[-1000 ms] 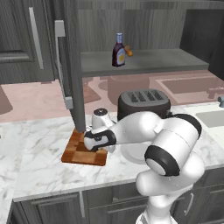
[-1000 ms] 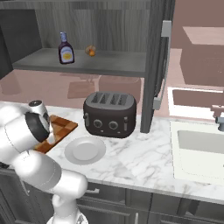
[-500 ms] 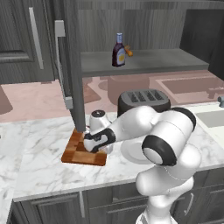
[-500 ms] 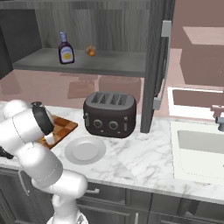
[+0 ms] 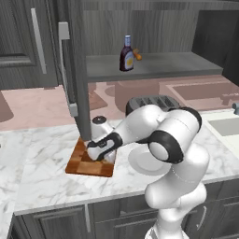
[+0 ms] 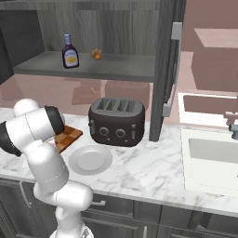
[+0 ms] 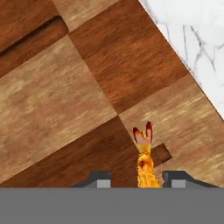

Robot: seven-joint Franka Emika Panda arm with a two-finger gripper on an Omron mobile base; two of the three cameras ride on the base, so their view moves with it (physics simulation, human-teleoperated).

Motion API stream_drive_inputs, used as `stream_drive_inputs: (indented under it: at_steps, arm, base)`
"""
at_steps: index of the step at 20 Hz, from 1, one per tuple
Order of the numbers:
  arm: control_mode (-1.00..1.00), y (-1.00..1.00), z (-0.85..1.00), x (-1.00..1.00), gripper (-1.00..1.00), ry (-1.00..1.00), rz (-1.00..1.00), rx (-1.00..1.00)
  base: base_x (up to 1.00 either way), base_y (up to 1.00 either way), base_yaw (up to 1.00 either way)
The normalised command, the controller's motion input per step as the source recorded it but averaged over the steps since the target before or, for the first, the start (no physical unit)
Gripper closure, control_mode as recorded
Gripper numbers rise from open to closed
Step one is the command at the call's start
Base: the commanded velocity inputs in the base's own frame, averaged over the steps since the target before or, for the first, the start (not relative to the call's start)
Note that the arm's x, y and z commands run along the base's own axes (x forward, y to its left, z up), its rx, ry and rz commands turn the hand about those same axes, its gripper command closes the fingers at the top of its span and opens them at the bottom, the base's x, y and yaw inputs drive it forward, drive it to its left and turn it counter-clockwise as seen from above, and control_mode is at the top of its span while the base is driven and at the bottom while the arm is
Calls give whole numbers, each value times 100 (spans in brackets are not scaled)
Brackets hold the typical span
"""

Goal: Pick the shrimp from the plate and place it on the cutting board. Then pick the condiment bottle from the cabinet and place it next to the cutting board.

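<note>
Lying on the board point(image 7: 87, 100), the shrimp point(image 7: 145, 164) sits at lower centre of the hand view, between the two fingertips point(image 7: 99, 180) of the claw point(image 7: 138, 181). The fingers stand spread, a gap showing on each side of the shrimp. In the left base view, the claw point(image 5: 95, 153) is low over the board point(image 5: 86, 165), left of the plate point(image 5: 142, 165). The bottle point(image 5: 126, 54) stands upright on the cabinet point(image 5: 154, 65) shelf, upper centre.

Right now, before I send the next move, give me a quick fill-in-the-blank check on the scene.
1. The shrimp lies on the ____.
2. The bottle stands on the cabinet ____.
3. Between the cutting board and the sink stands a dark ____.
4. The plate on the counter is ____.

Missing words: cutting board; shelf; toaster; empty
</note>
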Motion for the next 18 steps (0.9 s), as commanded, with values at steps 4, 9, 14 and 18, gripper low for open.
stream_drive_inputs:
  at_steps: [4,9,14,18]
  arm:
    - [-100,7,-33,11,100,0,-2,0]
    - [-100,10,-12,4,100,0,-1,0]
    - [-100,-10,0,1,-100,-1,-2,7]
    - [-100,-1,0,-2,-100,-5,0,0]
  base:
    - [0,0,0]
    - [0,0,0]
    - [0,0,0]
    - [0,0,0]
